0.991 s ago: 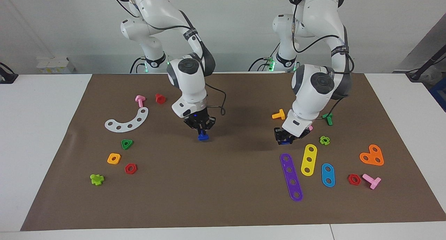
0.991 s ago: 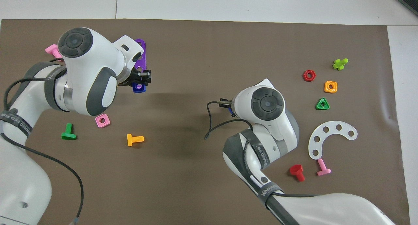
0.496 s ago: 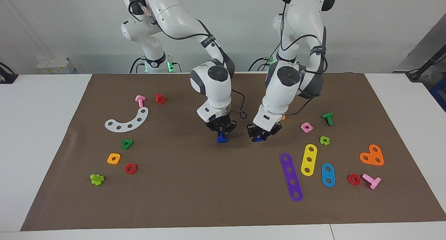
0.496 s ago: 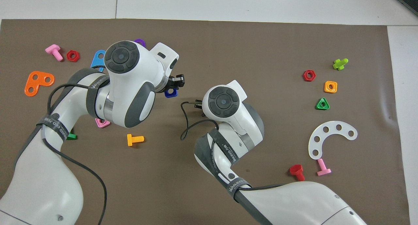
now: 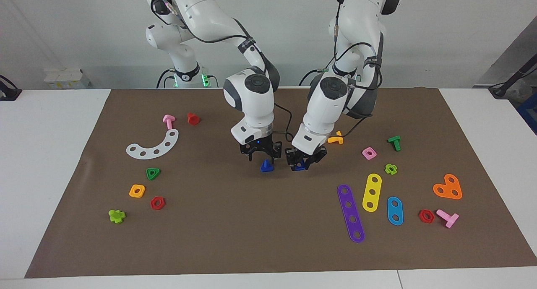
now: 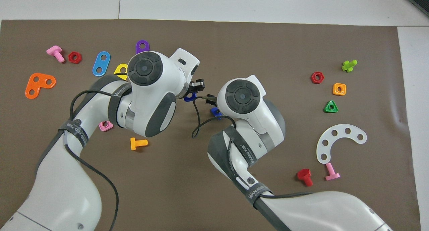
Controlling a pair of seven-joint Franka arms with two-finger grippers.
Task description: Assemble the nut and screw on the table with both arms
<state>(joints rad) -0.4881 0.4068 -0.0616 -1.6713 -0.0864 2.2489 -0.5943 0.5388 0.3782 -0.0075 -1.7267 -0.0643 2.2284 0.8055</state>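
The blue screw (image 5: 266,166) stands on the brown mat (image 5: 235,230) of the table, near its middle, shaft up. My right gripper (image 5: 260,152) is open just above it, fingers spread and apart from it. My left gripper (image 5: 303,160) is shut on the blue nut (image 5: 299,167) and holds it low over the mat beside the screw, toward the left arm's end. In the overhead view the nut (image 6: 190,97) shows under the left gripper (image 6: 197,89). The screw (image 6: 216,112) peeks out beside the right wrist, which hides most of the right gripper.
An orange bolt (image 5: 335,139), a pink square nut (image 5: 369,153) and a green bolt (image 5: 394,143) lie near the left arm. Purple (image 5: 350,213), yellow (image 5: 372,192) and blue (image 5: 395,211) strips lie farther out. A white curved strip (image 5: 153,146) and small nuts lie toward the right arm's end.
Both arms have swung in to the middle of the mat. My right gripper has opened, let go of the screw and risen slightly. My left gripper has brought the nut next to it.
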